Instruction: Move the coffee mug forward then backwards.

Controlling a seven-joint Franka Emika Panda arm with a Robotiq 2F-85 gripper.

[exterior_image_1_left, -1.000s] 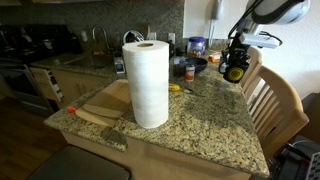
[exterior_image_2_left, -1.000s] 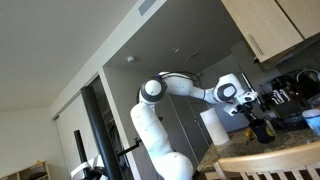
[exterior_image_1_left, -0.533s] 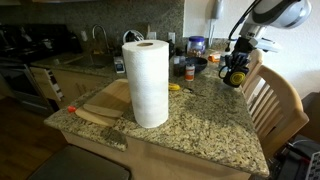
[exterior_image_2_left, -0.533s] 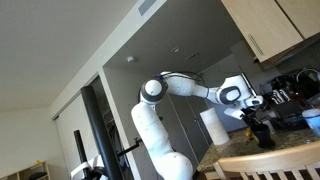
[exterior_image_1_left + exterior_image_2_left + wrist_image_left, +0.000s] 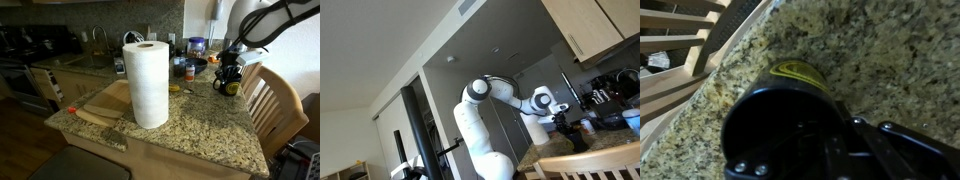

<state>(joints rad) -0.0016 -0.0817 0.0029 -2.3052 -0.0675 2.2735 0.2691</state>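
The gripper point(image 5: 228, 74) is clenched on the coffee mug point(image 5: 230, 85), coming down on it from 12 o'clock, so the mug sits directly under the fingers at the counter point(image 5: 200, 125). Whether its base touches the granite cannot be told. In the wrist view the mug's black body fills the middle of the picture right below the camera, with its yellow emblem point(image 5: 800, 72) at 12 o'clock. The slats of a wooden chair point(image 5: 675, 45) lie at 10 o'clock beyond the counter edge.

In an exterior view the mug stands at about 2 o'clock from the paper towel roll point(image 5: 150, 85), well apart from it.

By count:
- One mug
- One gripper
- One paper towel roll
- One blue-lidded jar point(image 5: 196, 45)
- One dark bowl point(image 5: 196, 66)
- Two wooden cutting boards point(image 5: 103, 102)
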